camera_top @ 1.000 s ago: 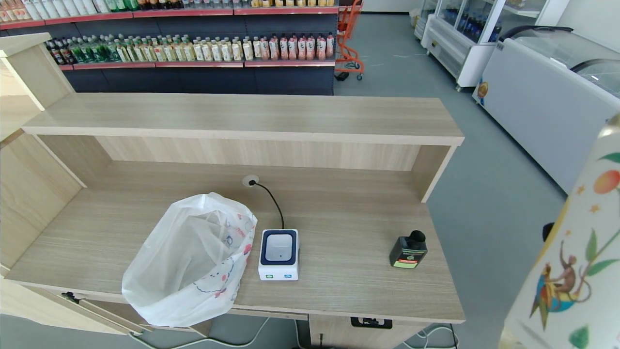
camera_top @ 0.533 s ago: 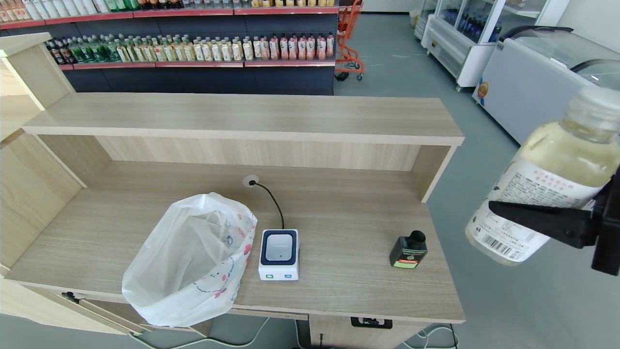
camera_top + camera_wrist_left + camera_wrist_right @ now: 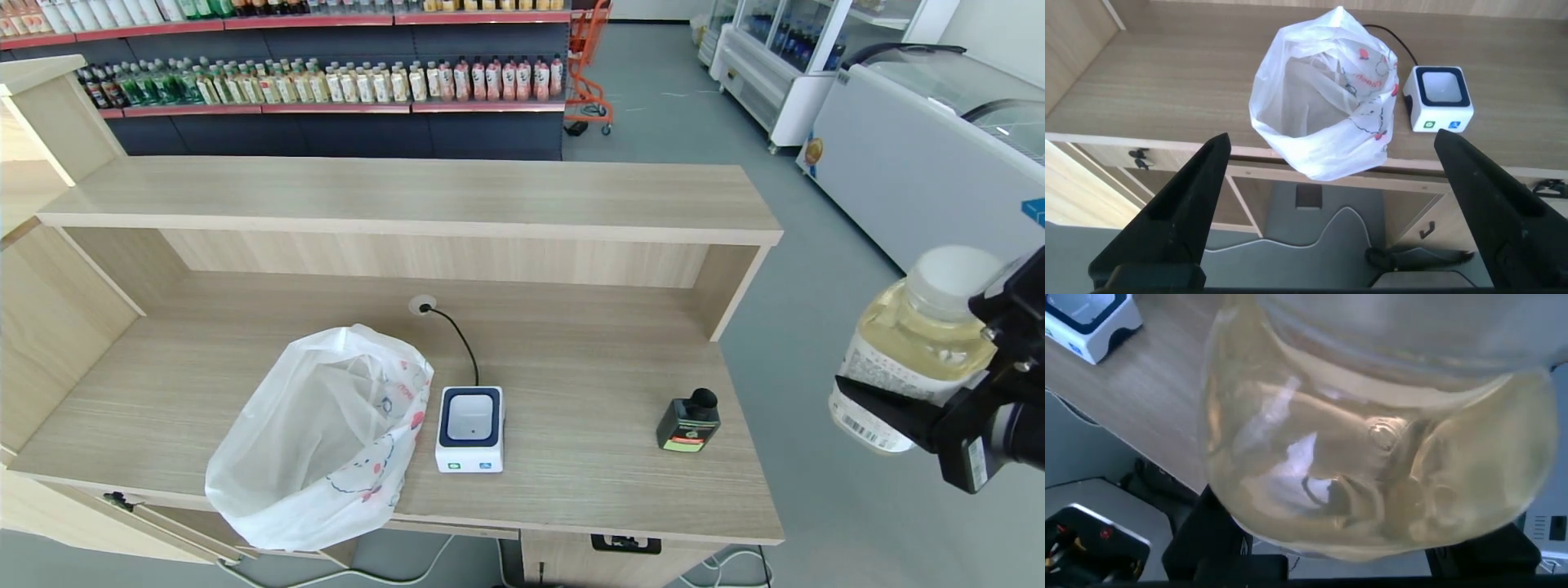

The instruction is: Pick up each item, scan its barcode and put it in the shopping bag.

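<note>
the right claw (image 3: 935, 390) is clamped on a bottle (image 3: 913, 351) of pale yellow drink, cap up and tilted a little, barcode low on its label. claw and bottle hang beyond the counter's (image 3: 571, 384) right end, above the floor; in the right wrist view the bottle (image 3: 1372, 457) looms close, with a corner of the scanner (image 3: 1086, 322) beyond it. the left claw (image 3: 1331, 237) is spread wide, holding nothing, out in front of the counter, facing the bag (image 3: 1323, 106). on the counter, the open white bag (image 3: 326, 433) slumps at the front left with the scanner (image 3: 469, 429) just beside it, a cable (image 3: 457, 339) running back from it. a dark bottle (image 3: 688, 420) stands near the right end.
</note>
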`<state>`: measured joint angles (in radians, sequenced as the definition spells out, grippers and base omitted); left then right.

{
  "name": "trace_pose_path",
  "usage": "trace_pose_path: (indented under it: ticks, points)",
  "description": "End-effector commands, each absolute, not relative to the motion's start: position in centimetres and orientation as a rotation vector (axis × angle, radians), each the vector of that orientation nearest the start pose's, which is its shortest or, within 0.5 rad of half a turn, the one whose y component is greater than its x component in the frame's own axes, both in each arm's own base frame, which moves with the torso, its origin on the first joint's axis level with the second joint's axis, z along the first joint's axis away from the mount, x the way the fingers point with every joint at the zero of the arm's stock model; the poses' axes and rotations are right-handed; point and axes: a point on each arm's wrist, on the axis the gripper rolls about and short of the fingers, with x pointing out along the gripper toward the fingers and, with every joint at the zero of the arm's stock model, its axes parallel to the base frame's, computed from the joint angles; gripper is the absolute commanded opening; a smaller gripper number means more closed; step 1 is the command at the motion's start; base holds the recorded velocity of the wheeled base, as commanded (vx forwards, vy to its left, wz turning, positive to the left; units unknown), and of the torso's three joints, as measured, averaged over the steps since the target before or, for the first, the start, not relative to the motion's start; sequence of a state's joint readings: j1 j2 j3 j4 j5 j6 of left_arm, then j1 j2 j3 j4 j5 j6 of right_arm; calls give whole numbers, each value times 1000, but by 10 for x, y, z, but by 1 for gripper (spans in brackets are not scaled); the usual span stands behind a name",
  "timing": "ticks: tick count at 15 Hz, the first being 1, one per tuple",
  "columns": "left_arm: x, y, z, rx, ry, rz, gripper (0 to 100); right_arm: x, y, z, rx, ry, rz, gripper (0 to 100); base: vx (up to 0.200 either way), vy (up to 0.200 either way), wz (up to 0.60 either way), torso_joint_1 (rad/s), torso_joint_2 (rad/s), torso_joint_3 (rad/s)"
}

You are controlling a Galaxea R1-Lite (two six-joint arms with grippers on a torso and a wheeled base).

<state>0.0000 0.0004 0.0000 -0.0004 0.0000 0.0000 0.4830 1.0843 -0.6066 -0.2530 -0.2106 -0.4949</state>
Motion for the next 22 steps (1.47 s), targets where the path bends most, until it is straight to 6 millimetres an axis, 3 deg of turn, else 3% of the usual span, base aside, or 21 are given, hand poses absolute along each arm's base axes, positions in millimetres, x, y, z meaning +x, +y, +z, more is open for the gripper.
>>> trace_pose_path:
  ticks: [1, 5, 18, 22]
  points:
    - [-23, 0, 75, 0, 0, 0, 100, 132, 63, 222, -583, 134, 317, 0, 0, 0, 0, 0, 0, 0]
    - [-23, 0, 76, 0, -2, 0, 100, 133, 60, 218, -683, 60, 286, 0, 0, 0, 0, 0, 0, 0]
    - [-23, 0, 75, 0, 0, 0, 100, 141, 65, 213, -792, 74, 308, 0, 0, 0, 0, 0, 0, 0]
    - [-23, 0, 76, 0, -2, 0, 100, 146, 69, 213, -806, 54, 314, 0, 0, 200, 0, 4, 1, 2]
